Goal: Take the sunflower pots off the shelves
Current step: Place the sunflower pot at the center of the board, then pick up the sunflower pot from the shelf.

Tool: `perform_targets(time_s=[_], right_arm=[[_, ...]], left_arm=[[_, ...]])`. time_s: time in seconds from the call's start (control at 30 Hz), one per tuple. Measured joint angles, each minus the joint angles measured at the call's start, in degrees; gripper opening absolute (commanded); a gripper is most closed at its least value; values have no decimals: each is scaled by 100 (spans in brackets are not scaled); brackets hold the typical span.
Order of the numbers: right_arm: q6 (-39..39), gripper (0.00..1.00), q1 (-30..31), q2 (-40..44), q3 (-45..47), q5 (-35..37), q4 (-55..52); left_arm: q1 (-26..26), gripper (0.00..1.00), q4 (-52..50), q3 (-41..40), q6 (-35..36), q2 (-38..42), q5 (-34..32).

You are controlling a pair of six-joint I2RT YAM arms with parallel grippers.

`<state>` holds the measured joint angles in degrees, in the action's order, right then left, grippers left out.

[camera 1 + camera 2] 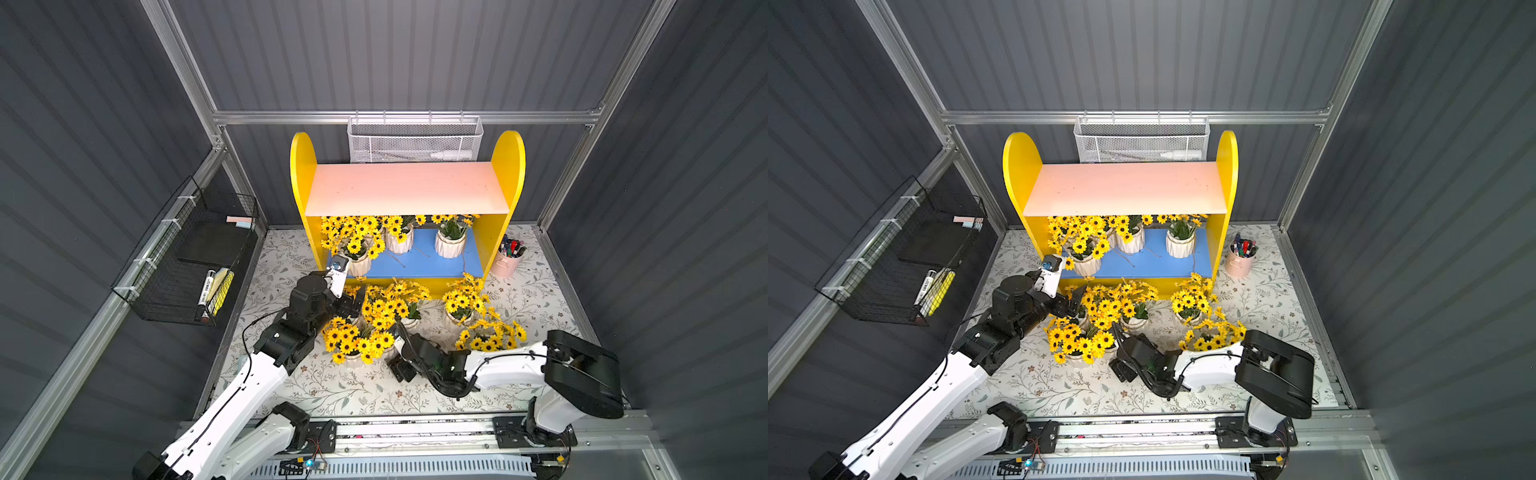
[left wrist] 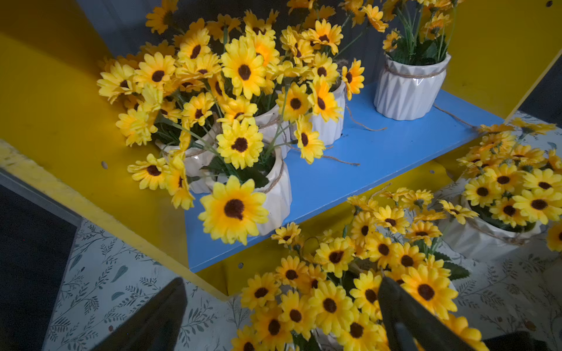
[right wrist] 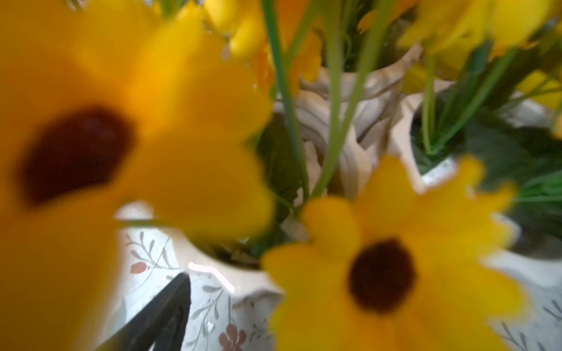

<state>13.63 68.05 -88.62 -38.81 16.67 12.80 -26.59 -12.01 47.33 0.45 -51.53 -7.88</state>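
The shelves [image 1: 407, 191] have a bare pink upper board. Several sunflower pots [image 1: 450, 245] crowd the blue lower board [image 2: 380, 158], mostly at its left end [image 2: 273, 194]. More sunflower pots [image 1: 357, 357] stand on the patterned table in front. My left gripper [image 1: 353, 303] hangs over the front-left cluster, open, with blooms between its dark fingers [image 2: 395, 304] and the pot beneath hidden. My right gripper [image 1: 401, 332] is pushed into a pot [image 3: 228, 273] on the table. Only one finger [image 3: 161, 310] shows beside that pot. Blurred flowers hide the other.
A pink cup of pens [image 1: 506, 264] stands right of the shelves. A black wire basket [image 1: 187, 257] hangs on the left wall and a white mesh basket [image 1: 415, 141] on the back rail. Loose twine [image 2: 362, 124] lies on the blue board. Bare tablecloth [image 1: 353, 395] lies near the front rail.
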Motion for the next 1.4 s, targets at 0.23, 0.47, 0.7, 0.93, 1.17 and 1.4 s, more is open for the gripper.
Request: perform_targets(time_s=[0.23,0.47,0.7,0.93,1.17,1.4], right_arm=[[39,91,-2,2223,74,262,-1725],[-55,99,-1541,3093,-409,522,-2310],[-236,99,-2715,2743,-1091,306,-2245],[-234,99,-3215,2671,-1152,-238,-2157],[-234,99,-3425,2789,-1150,-498,-2133],[-234,99,-3510,2830,-1145,-623,-2120]], left_arm=[[0,99,0,2,-4,55,-592],[136,99,-170,306,-393,-977,-501],[245,99,-197,1029,-874,-1982,-297],[245,99,138,1176,-1241,-2575,-251],[245,99,577,1215,-1283,-3038,-446],[256,99,1458,1060,-1274,-3217,-544]])
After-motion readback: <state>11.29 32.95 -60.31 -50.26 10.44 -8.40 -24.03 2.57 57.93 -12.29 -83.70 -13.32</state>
